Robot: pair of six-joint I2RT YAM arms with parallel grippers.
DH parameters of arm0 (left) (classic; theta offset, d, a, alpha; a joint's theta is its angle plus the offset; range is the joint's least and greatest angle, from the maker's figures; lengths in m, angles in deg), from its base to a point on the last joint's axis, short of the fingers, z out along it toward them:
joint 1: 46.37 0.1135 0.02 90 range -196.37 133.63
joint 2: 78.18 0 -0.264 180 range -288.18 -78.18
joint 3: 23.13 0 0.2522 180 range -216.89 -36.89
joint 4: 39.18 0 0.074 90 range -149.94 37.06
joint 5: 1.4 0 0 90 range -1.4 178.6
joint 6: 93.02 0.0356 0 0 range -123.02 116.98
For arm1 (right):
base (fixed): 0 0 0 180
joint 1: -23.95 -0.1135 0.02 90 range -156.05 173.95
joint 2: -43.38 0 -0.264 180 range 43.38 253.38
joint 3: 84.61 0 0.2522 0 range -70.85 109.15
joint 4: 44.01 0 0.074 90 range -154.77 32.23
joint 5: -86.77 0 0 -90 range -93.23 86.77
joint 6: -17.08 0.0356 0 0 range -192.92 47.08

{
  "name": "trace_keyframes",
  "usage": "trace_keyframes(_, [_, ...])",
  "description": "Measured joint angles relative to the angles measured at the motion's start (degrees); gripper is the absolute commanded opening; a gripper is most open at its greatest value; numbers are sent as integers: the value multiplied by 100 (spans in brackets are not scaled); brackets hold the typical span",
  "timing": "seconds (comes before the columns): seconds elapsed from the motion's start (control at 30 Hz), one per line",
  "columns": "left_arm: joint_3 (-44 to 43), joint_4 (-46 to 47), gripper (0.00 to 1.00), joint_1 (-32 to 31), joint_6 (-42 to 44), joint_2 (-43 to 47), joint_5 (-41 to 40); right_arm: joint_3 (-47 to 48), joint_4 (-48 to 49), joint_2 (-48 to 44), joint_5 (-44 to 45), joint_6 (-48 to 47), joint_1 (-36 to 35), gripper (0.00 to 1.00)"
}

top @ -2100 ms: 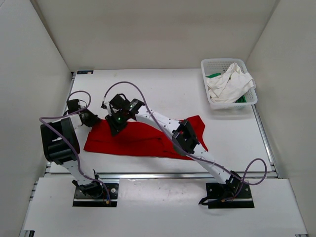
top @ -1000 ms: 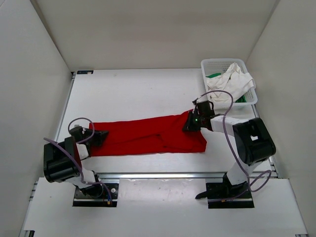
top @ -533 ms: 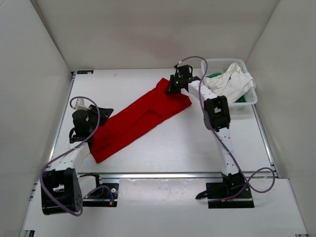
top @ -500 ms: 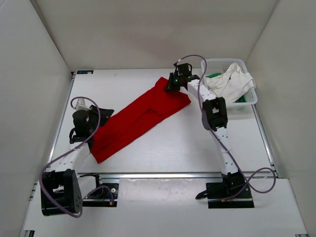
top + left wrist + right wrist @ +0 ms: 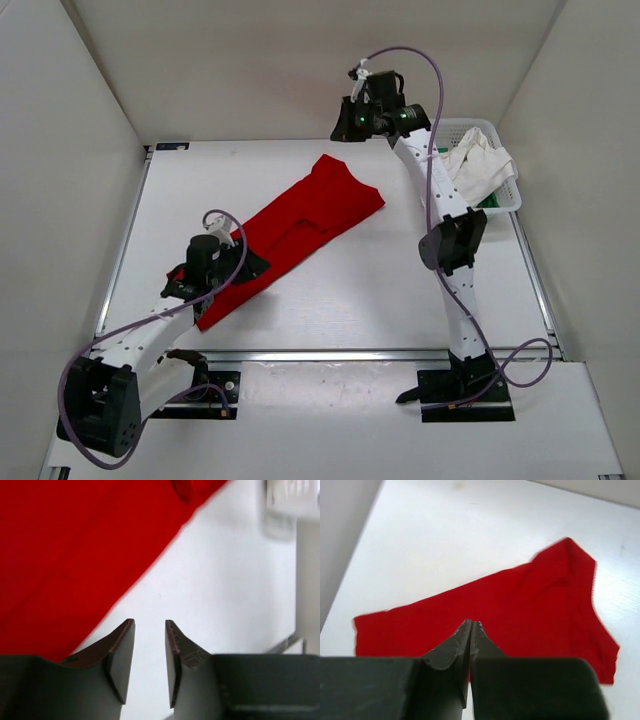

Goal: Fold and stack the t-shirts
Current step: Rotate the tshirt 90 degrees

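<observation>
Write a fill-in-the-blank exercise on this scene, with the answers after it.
The bright red cloth t-shirt lies on the white ____.
The off-white cloth t-shirt sits in the white plastic mesh ____.
The right tool is shut and grips ____.
The left tool, with nothing between its fingers, stands ____.
Missing: table, basket, nothing, open.

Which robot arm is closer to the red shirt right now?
The left one. The left arm holds its jaws low at the red shirt's near edge, slightly apart over the table. The right arm is high up past the shirt's far end, jaws shut.
</observation>
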Motion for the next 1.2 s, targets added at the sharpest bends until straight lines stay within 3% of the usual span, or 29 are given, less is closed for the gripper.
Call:
trace_keyframes(0.13, [-546,-511,44,-452,426,-203,138,-273,-474,-1191,584,-284,-686,0])
trace_keyframes(0.23, [-774,-675,40,-564,669,-267,278,-1366,-527,-2240,1067,-448,-1211,0])
trace_keyframes(0.33, [-726,-789,37,-555,758,-109,372,-4564,741,-4107,1331,-426,-1381,7])
trace_keyframes(0.43, [-710,-796,34,-638,782,11,365,-7847,1915,-5685,1147,-63,-960,6])
trace_keyframes(0.53, [-713,-778,33,-907,791,-31,352,-9084,2518,-5624,1062,216,-420,3])
trace_keyframes(0.67, [-713,-761,32,-1220,763,-232,354,-9204,3434,-3950,859,398,-140,2])
trace_keyframes(0.8, [-713,-739,31,-1296,743,-258,348,-8896,3794,-3051,577,507,22,2])
trace_keyframes(1.0, [-713,-699,31,-1296,732,-372,317,-7525,3976,-1967,527,549,114,3])
trace_keyframes(1.2, [-717,-697,33,-1322,739,-603,267,-4903,3279,-369,424,487,120,4])
